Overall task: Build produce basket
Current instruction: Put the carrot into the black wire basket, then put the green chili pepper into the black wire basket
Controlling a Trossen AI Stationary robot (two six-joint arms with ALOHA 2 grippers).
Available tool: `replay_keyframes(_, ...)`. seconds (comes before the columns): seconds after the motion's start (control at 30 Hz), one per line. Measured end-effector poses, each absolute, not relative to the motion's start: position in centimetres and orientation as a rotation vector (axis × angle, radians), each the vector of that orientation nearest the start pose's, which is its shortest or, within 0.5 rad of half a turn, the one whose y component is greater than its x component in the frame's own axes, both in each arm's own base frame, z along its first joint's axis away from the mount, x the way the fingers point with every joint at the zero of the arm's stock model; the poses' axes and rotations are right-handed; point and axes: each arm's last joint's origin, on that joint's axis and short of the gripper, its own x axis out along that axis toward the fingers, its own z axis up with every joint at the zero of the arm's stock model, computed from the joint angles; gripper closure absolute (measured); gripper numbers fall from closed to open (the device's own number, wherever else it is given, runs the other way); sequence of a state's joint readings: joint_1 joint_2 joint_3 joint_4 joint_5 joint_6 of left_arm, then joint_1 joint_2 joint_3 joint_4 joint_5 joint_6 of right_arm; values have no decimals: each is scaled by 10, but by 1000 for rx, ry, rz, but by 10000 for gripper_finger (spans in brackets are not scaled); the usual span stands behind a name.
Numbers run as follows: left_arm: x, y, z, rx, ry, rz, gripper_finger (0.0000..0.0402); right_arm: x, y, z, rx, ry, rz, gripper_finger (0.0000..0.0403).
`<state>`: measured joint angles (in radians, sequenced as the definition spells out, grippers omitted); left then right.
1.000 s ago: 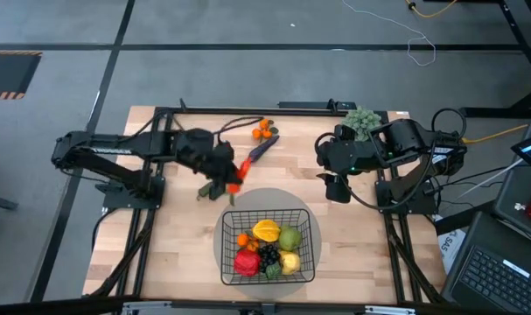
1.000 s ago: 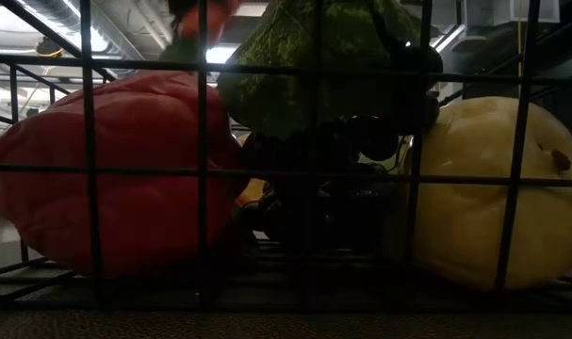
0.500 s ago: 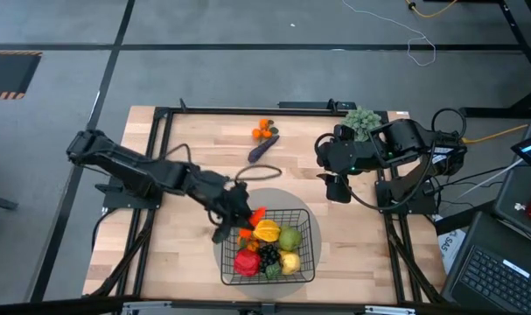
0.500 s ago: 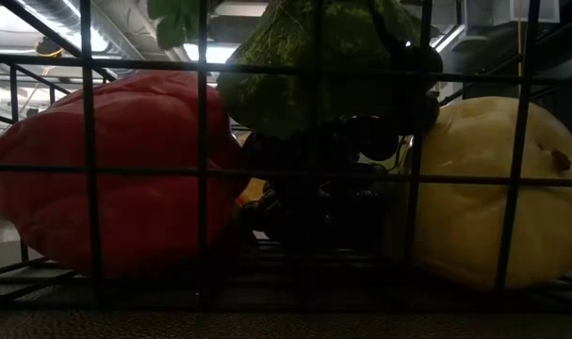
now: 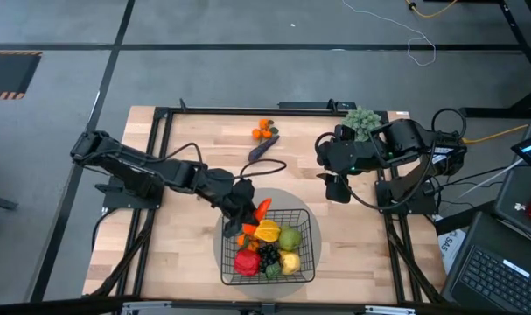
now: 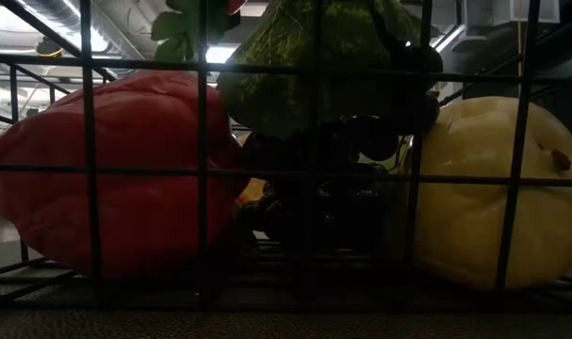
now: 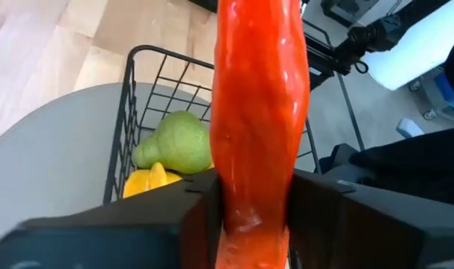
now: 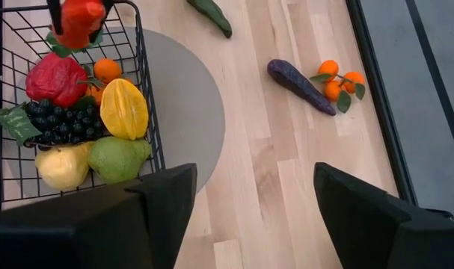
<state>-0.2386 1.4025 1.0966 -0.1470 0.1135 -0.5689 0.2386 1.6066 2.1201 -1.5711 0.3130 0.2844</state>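
Observation:
The black wire basket (image 5: 313, 249) sits on a grey round mat (image 8: 189, 112) near the table's near edge. It holds a red pepper (image 5: 246, 262), black grapes (image 5: 268, 255), a yellow starfruit (image 5: 267, 230), a green pear (image 5: 289, 238) and a yellow lemon (image 5: 289, 261). My left gripper (image 5: 250, 217) is over the basket's far-left corner, shut on the orange carrot (image 7: 260, 112). My right gripper (image 5: 338, 188) waits open over the table's right side, away from the basket. The low view looks through the basket's mesh (image 6: 203, 169) at the pepper, grapes and lemon. My left gripper pinches the carrot between its two fingers (image 7: 200, 217), one on each side of the carrot's body (image 7: 234, 202). The carrot lies across the fingers and sticks out past them. It is lifted clear, above the basket's rim (image 7: 167, 56) and the fruit inside.
A purple eggplant (image 8: 301, 86) and small oranges with leaves (image 8: 339, 82) lie on the wood toward the far edge; a green piece (image 8: 210, 15) lies nearer the middle. A grey-green bushy ball (image 5: 361, 120) sits at the far right. Bare wood lies left and right of the mat.
My left gripper has carried the carrot from the middle of the table toward the near edge and right, reaching the basket's far-left corner. In the last half second it has stayed there and the carrot has tipped slightly. The right arm has kept still.

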Motion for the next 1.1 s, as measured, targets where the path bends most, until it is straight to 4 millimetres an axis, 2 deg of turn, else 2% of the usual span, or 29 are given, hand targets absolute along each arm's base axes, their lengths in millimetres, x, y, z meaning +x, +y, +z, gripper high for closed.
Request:
replay_keyframes(0.17, 304, -78, 305, -522, 540, -209, 246, 255, 53, 457, -29, 994, -210, 148)
replay_keyframes(0.43, 304, -78, 309, -526, 513, -224, 237, 255, 53, 457, -31, 995, -209, 148)
replay_keyframes(0.53, 299, -69, 317, -536, 490, -218, 236, 255, 53, 457, -33, 995, -208, 148)
replay_keyframes(0.67, 282, -43, 329, -536, 501, -152, 236, 255, 53, 457, -33, 995, -208, 148)
replay_keyframes(0.8, 258, -13, 328, -556, 626, 3, 236, 255, 53, 457, -32, 995, -208, 148)
replay_keyframes(0.93, 236, 11, 307, -542, 873, 276, 236, 255, 53, 457, -30, 994, -209, 148)
replay_keyframes(1.03, 229, 23, 291, -543, 1031, 458, 235, 255, 53, 457, -31, 995, -209, 148)
replay_keyframes(1.1, 230, 27, 283, -530, 1071, 521, 235, 255, 53, 457, -32, 995, -209, 148)
